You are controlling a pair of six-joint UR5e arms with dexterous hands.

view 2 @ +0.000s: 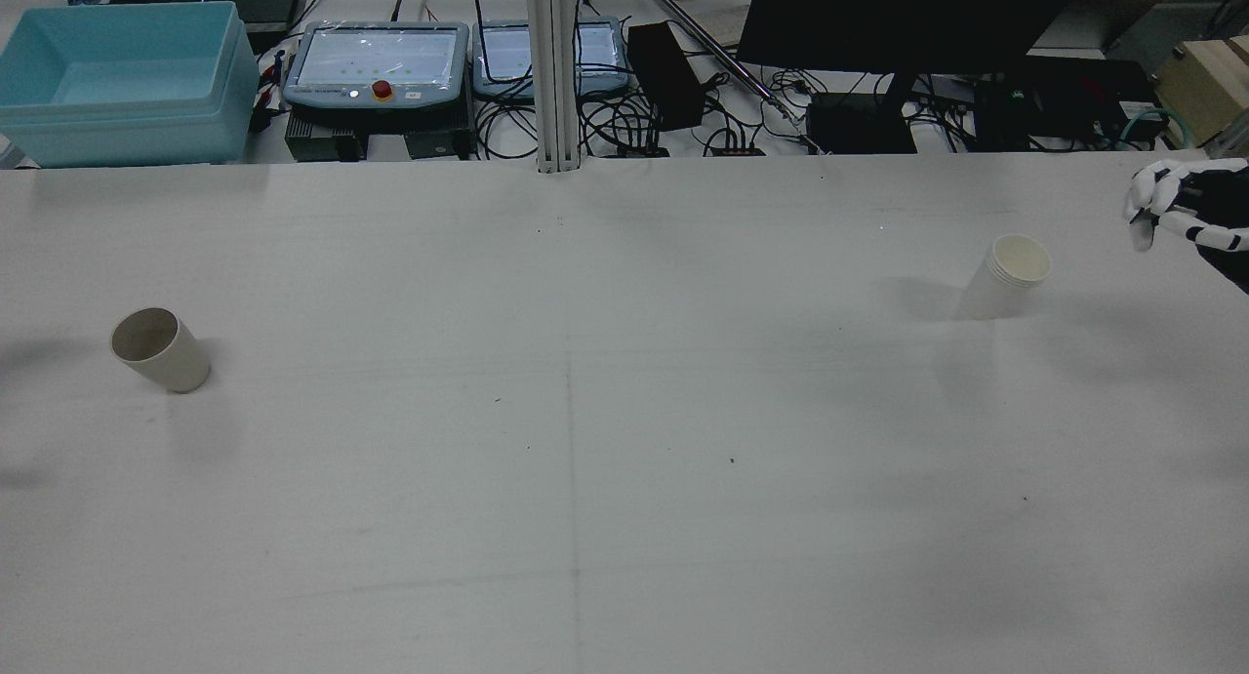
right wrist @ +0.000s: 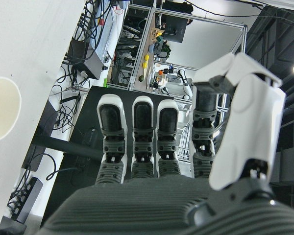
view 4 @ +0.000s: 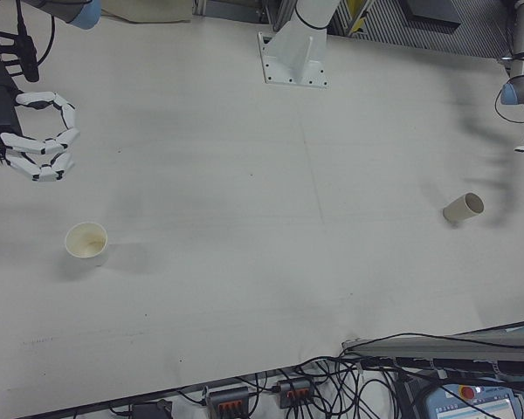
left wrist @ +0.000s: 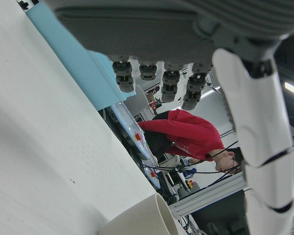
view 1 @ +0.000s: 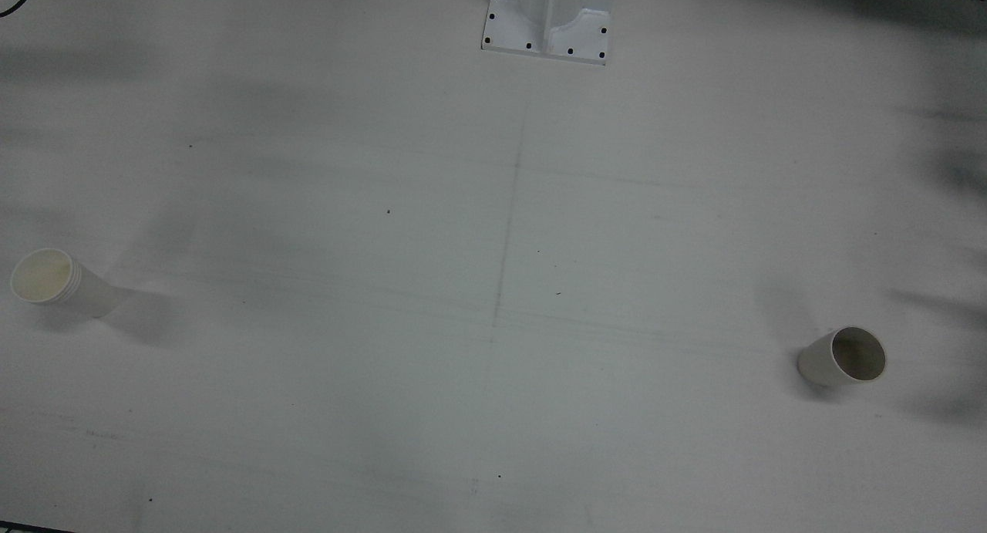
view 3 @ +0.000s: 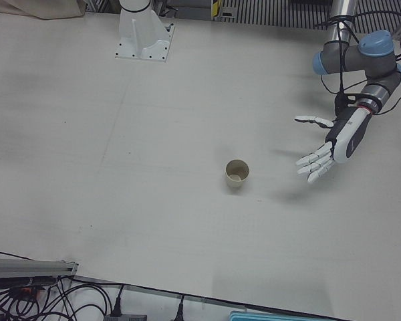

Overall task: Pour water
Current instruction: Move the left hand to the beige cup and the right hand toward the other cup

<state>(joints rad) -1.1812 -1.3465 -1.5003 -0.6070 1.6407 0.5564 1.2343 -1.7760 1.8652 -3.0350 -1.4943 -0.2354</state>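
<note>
Closest to the rear camera is the wide white worktop [view 2: 585,459], with a thin dark line running down its middle. Nothing sits on that near part.

A little farther in, on the robot's left side, a paper cup [view 2: 161,349] stands by itself on the worktop. It is open at the top and looks dark inside. In the left-front view the left hand [view 3: 331,150] hangs in the air near this cup but does not touch it. Its white fingers [view 3: 313,165] are stretched out and spread apart, and it holds nothing. The blue and grey left arm [view 3: 361,63] bends down to it from above.

Farther still, on the robot's right side, stands the second cup [view 2: 1007,277], well apart from the first one. It has ridges under its rim and looks pale yellow inside. The right hand [view 2: 1176,206] floats just beside it at the edge of the rear view, not touching it. In the right-front view its fingers [view 4: 39,144] are curled in, with a gap left between them and the thumb, and there is nothing in its grip.

Past the far edge of the worktop are a light blue bin [view 2: 122,79], two screen tablets [view 2: 381,59], many black cables [view 2: 624,118] and a dark monitor [view 2: 898,16].
</note>
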